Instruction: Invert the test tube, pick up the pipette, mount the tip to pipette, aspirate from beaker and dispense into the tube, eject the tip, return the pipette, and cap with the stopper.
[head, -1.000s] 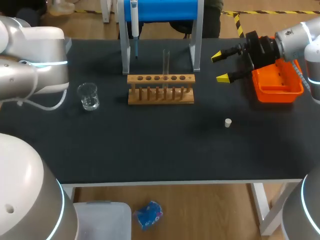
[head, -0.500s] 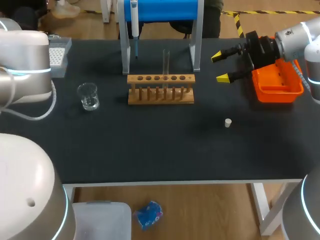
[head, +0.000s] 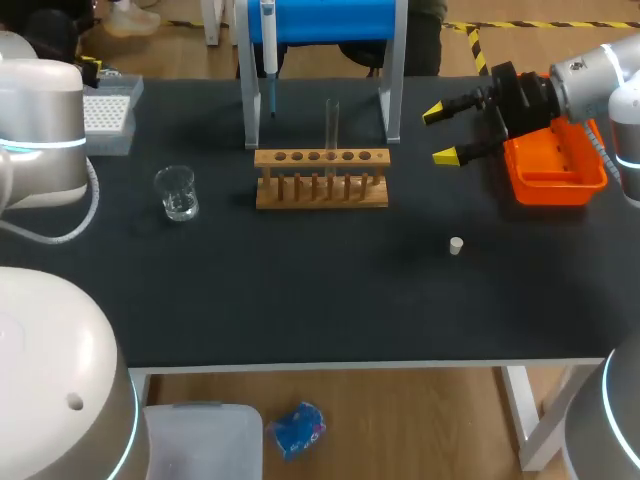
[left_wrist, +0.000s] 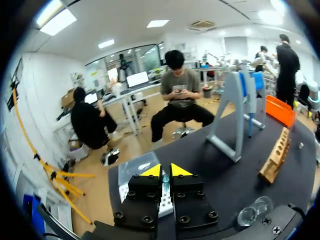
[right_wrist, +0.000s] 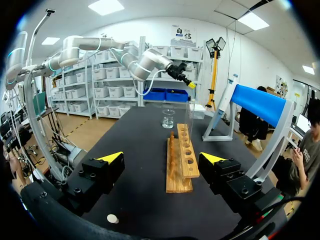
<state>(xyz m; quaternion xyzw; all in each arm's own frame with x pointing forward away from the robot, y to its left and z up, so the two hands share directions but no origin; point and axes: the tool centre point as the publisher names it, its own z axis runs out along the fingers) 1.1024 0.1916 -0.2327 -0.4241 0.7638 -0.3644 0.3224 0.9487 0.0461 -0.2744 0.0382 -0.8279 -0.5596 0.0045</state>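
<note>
A broad stretch of black tabletop (head: 300, 290) lies between the light wooden test-tube rack (head: 320, 178) and the near edge. On it, in front and to the right of the rack, sits a small white stopper (head: 456, 245). Left of the rack and apart from it stands a small clear glass beaker (head: 177, 193). Farther left, at the table's far corner, is a grey-and-white box of pipette tips (head: 100, 110). Just behind the rack rises a blue-topped stand on grey legs (head: 320, 20), with the slim white-and-blue pipette (head: 268, 50) hanging from it. Well right of the rack, an orange plastic tray (head: 555, 165) sits near the table's side edge.

The right gripper (head: 440, 135) hovers between rack and tray, fingers spread wide, holding nothing. The left gripper (left_wrist: 161, 171) hangs over the tip box, fingers drawn almost together and gripping a small clear item.

The clear glass test tube (head: 332, 125) stands upright in a hole of the rack, its long axis vertical.
</note>
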